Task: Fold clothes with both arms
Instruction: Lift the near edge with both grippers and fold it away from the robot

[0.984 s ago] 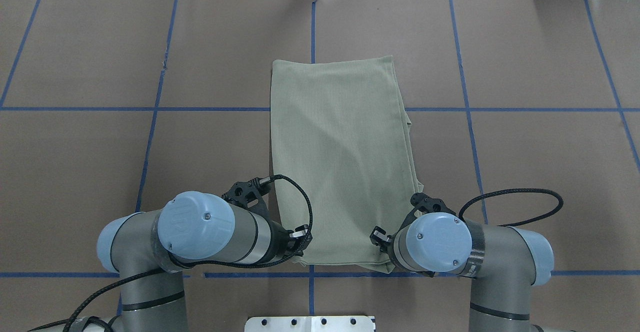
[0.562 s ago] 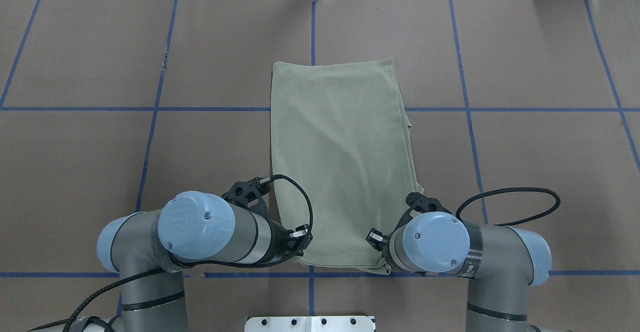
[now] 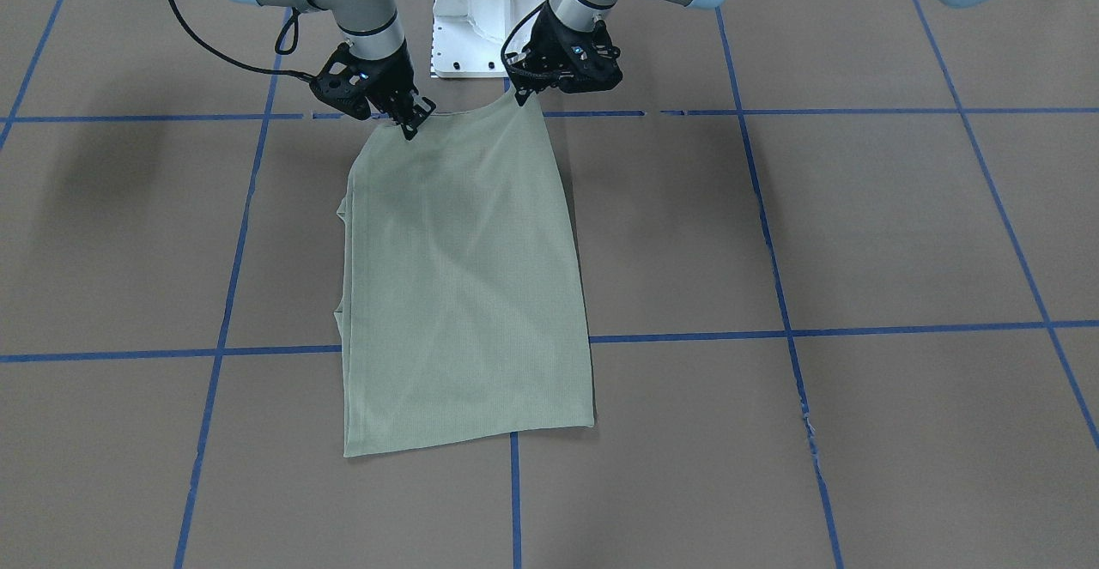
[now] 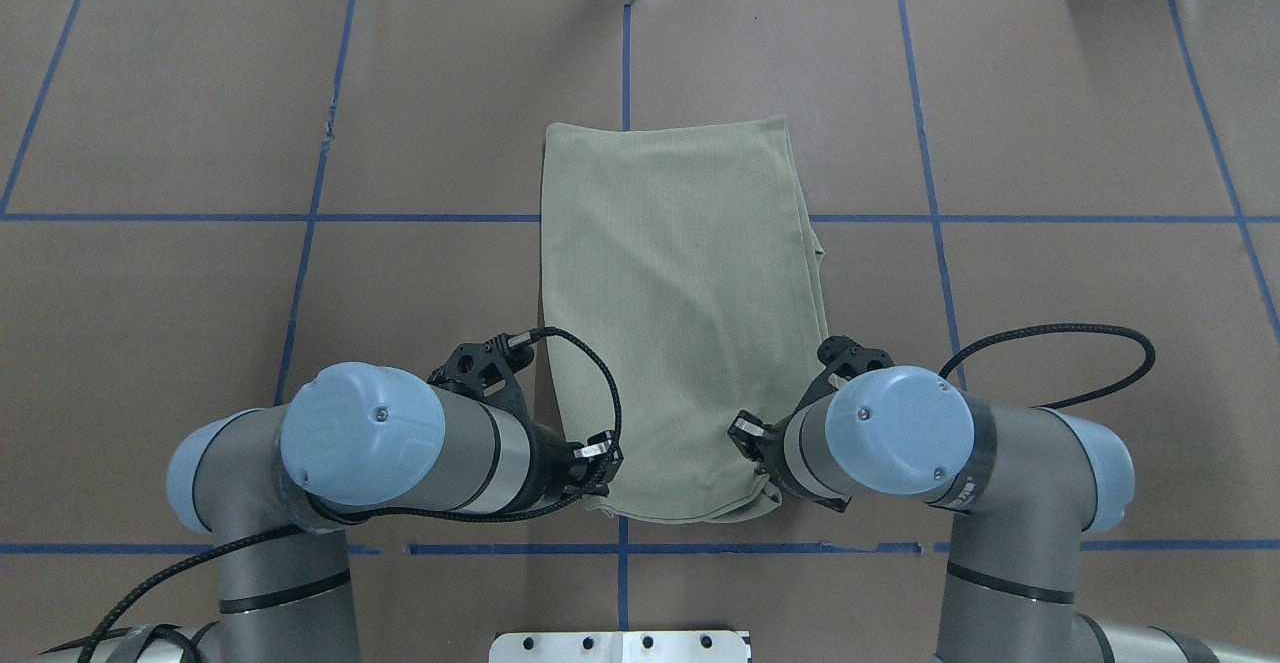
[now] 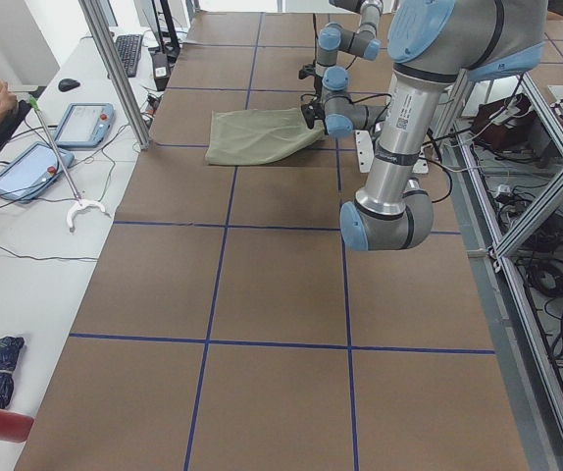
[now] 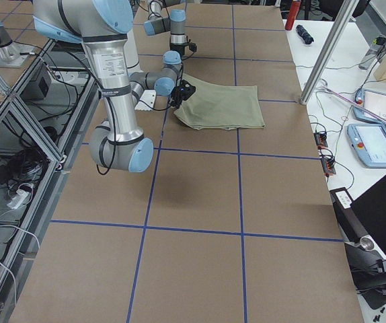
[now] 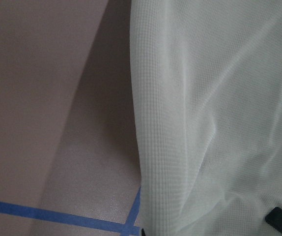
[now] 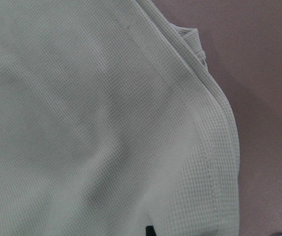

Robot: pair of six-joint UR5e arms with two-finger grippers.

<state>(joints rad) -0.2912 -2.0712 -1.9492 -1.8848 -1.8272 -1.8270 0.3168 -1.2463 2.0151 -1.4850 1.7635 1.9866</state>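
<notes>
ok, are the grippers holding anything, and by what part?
Yes, the shirt. The left gripper pinches one corner of its robot-side edge, the right gripper the other corner.

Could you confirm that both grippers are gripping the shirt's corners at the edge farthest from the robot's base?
No: the left gripper and right gripper grip the shirt's corners at the edge nearest the base, as the front-facing view shows.

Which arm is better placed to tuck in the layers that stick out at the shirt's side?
Probably right. The layers stick out on the shirt's right edge, just ahead of the right tool; the left tool holds the opposite corner.
</notes>
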